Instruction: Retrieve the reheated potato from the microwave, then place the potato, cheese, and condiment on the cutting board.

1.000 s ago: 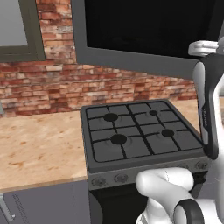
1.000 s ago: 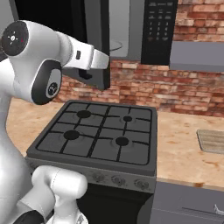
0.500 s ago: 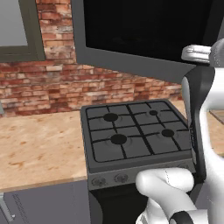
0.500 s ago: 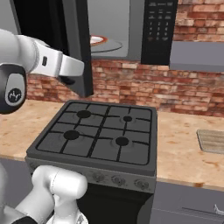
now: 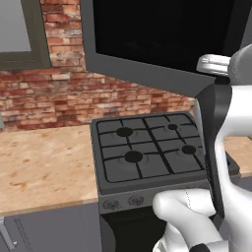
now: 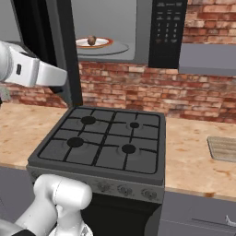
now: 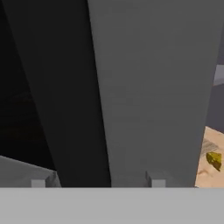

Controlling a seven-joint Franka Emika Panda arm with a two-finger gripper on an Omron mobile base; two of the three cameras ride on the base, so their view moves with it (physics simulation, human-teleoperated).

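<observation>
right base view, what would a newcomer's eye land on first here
The microwave above the stove stands wide open, its dark door swung out to the left. Inside, the small brown potato sits on a plate on the turntable. At the right edge of the counter, a corner of the striped cutting board shows.

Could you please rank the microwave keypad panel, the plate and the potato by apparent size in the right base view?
1. keypad panel, largest.
2. plate inside the microwave.
3. potato on it, smallest.
</observation>
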